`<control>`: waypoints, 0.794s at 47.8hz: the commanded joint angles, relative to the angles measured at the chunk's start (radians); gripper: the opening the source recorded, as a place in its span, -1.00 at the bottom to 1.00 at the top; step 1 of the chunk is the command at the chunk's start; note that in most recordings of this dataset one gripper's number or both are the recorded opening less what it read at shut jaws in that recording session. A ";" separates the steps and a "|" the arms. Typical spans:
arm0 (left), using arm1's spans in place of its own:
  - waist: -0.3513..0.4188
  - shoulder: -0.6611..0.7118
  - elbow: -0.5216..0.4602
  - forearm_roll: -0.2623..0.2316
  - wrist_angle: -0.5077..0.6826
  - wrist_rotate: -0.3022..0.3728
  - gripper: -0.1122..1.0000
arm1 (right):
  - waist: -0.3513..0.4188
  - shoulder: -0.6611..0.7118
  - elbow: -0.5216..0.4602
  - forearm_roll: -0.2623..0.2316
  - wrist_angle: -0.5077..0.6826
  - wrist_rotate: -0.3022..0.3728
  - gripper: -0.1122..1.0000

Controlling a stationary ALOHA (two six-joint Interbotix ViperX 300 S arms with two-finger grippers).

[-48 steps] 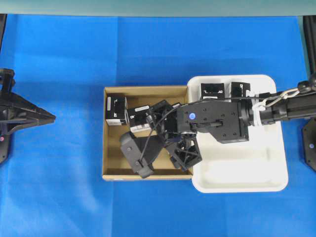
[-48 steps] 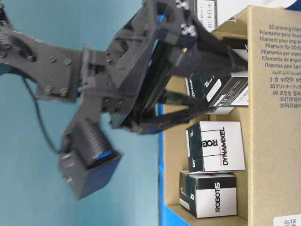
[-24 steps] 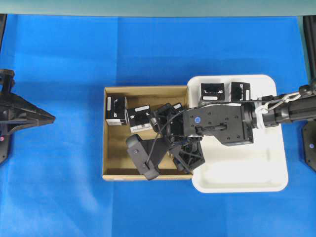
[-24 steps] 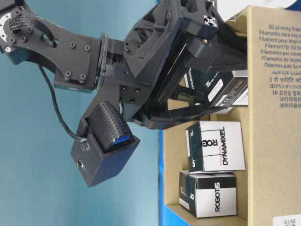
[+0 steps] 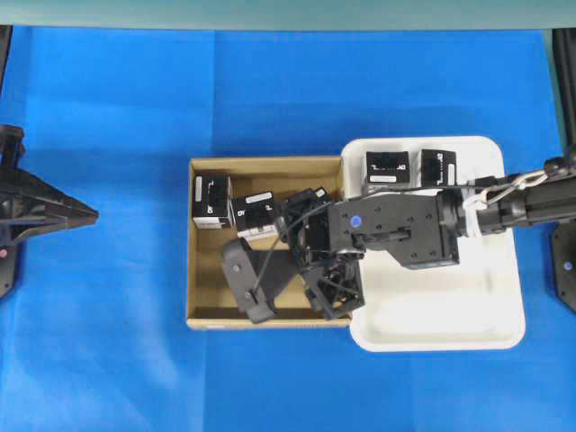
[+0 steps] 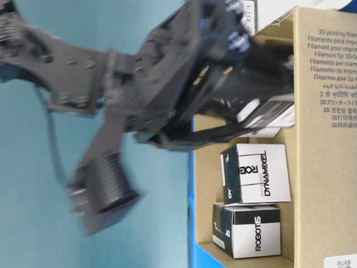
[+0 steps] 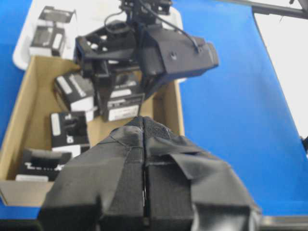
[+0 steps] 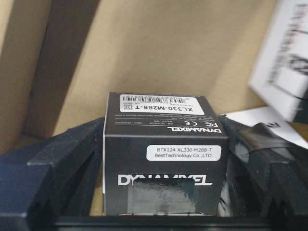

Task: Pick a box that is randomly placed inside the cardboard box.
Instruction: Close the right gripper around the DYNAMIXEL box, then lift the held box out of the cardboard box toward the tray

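Note:
The box [image 8: 163, 144], a small black carton with a white label strip, stands on the floor of the cardboard box [image 5: 216, 320]. My right gripper [image 8: 163, 192] reaches down into the cardboard box, and its two fingers press the carton's left and right sides, so it is shut on it. In the overhead view the right gripper [image 5: 310, 236] covers most of that carton. The table-level view is blurred around the arm, and the gripped carton [image 6: 268, 114] shows under the fingers. My left gripper [image 7: 143, 122] is shut on nothing and stays far left, outside the cardboard box [image 7: 175, 110].
Two more black cartons [image 5: 211, 200] [image 5: 255, 214] lie at the cardboard box's back left. A white tray [image 5: 450, 315] adjoins it on the right, with two cartons [image 5: 387, 168] [image 5: 437, 166] at its back edge. Blue cloth covers the table.
The right gripper's fingers have closed in from wide open onto the carton's sides. The right arm has shifted slightly over the cardboard box. The left arm has not moved.

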 commanded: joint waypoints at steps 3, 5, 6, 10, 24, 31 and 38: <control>0.000 0.000 -0.018 0.002 -0.003 -0.002 -0.92 | -0.003 -0.044 -0.046 0.003 0.041 0.012 0.61; 0.002 0.000 -0.018 0.002 -0.003 -0.003 -0.92 | -0.005 -0.057 -0.058 0.003 0.063 0.012 0.61; 0.000 -0.002 -0.018 0.002 -0.003 -0.003 -0.92 | -0.006 -0.061 -0.064 0.003 0.074 0.012 0.61; 0.002 0.000 -0.017 0.002 -0.003 -0.003 -0.92 | -0.011 -0.089 -0.101 0.003 0.123 0.014 0.61; 0.002 -0.003 -0.020 0.002 -0.003 -0.006 -0.92 | -0.037 -0.215 -0.236 0.002 0.382 0.049 0.61; 0.003 -0.005 -0.018 0.002 -0.003 -0.009 -0.92 | -0.058 -0.275 -0.230 0.000 0.474 0.078 0.61; 0.009 -0.002 -0.018 0.002 -0.003 -0.011 -0.92 | -0.087 -0.336 -0.176 0.002 0.531 0.089 0.61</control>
